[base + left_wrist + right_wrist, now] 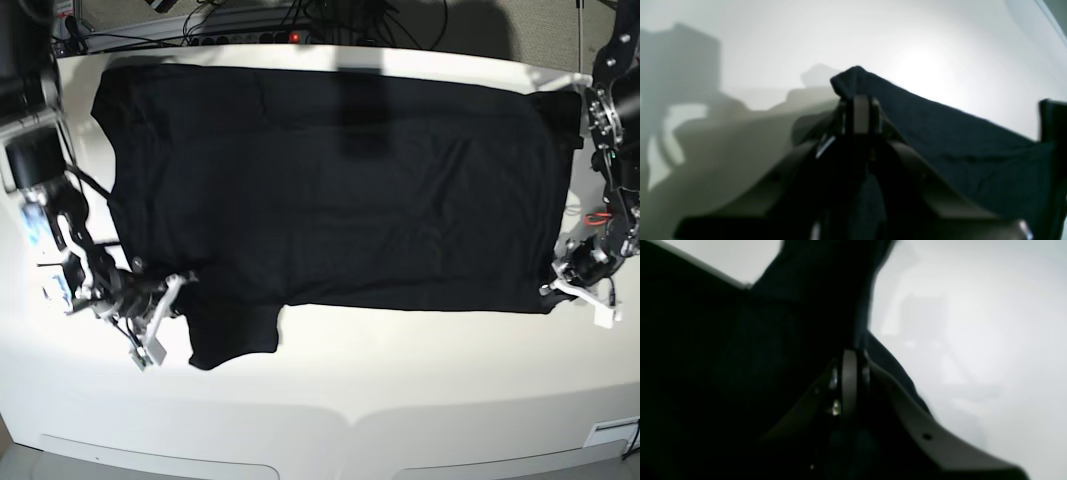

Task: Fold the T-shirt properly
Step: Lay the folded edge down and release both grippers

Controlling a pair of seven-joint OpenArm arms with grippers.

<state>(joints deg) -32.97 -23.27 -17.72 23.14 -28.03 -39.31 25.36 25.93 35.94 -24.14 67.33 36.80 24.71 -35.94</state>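
Note:
The black T-shirt [340, 190] lies spread out, plain side up, across the white table [400, 380], with one short sleeve [230, 335] pointing toward the front edge. In the base view my left gripper [553, 283] is shut on the shirt's front right corner. My right gripper [180, 282] is shut on the cloth beside the sleeve at the left. The left wrist view shows the left gripper [858, 98] pinching a raised peak of the T-shirt [957, 140]. In the right wrist view, dark T-shirt cloth [790, 323] rises from the shut right gripper [850, 353].
Cables and a power strip [250, 38] run along the table's back edge. A red wire [597, 215] hangs by the arm at the right. The rounded front edge of the table [350, 415] lies below the shirt.

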